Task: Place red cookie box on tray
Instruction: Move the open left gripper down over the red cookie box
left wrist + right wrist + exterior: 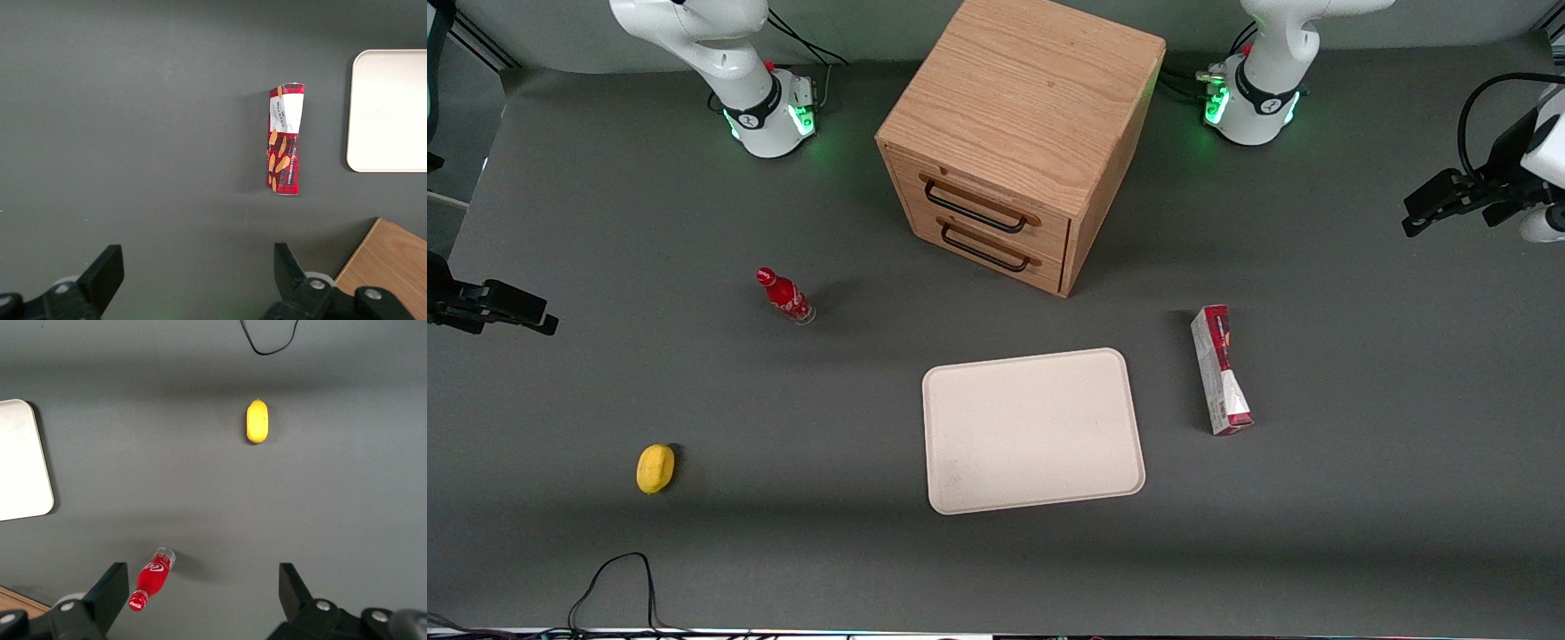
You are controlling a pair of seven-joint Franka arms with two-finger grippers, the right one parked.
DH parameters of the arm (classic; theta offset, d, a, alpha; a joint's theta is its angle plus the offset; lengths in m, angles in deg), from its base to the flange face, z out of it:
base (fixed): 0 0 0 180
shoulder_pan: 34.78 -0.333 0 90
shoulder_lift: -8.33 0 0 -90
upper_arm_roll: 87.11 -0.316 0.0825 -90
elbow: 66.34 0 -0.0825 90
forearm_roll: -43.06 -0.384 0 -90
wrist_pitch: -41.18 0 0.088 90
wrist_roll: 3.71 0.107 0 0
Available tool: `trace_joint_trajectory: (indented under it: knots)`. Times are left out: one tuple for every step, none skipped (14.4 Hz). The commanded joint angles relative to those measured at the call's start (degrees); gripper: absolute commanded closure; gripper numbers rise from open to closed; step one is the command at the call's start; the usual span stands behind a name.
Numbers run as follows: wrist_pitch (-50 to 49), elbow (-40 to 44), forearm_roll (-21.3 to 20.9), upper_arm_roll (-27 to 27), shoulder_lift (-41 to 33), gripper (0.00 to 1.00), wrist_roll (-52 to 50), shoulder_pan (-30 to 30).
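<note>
The red cookie box [1221, 369] lies flat on the grey table beside the tray [1032, 431], toward the working arm's end; a strip of bare table separates them. The tray is cream-beige, and nothing lies on it. My gripper [1418, 213] hangs high above the table at the working arm's end, farther from the front camera than the box and well apart from it. In the left wrist view the gripper [197, 257] is open with only bare table between its fingers; the red cookie box [285, 140] and one end of the tray [390, 110] show below.
A wooden two-drawer cabinet [1018, 133] stands farther from the front camera than the tray, both drawers shut. Toward the parked arm's end a small red bottle [785, 296] and a yellow object [655, 468] lie on the table. A black cable [618, 578] loops at the near edge.
</note>
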Motion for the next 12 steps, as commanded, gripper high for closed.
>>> trace_joint_trajectory:
  knots:
    - [0.9, -1.1, 0.9, 0.7, -0.4, 0.0, 1.3, -0.6]
    - [1.0, -1.1, 0.9, 0.7, 0.0, 0.0, 1.3, -0.5]
    - [1.1, -1.1, 0.8, 0.6, 0.4, 0.0, 1.3, -0.3]
    - [1.3, -1.1, 0.9, 0.7, 1.2, 0.0, 1.3, 0.0]
    - [1.5, -1.1, 0.9, 0.7, 2.3, 0.0, 1.3, 0.9]
    - [2.0, -1.1, 1.0, 1.0, 3.9, 0.0, 0.6, 2.4]
    - [3.7, -1.1, 0.9, 1.9, 5.6, 0.0, -0.7, 3.2]
    - [5.5, -1.3, 0.9, 2.2, 7.6, 0.0, -3.4, 3.6]
    - [7.6, -1.9, 0.9, 2.3, 9.6, 0.0, -6.4, 4.8]
    - [10.2, -3.0, 0.4, 2.3, 11.6, 0.0, -8.2, 6.1]
    - [13.1, -4.7, -0.1, 2.3, 13.6, 0.0, -10.0, 7.1]
    - [16.3, -5.8, -0.6, 2.3, 15.8, 0.0, -12.0, 8.2]
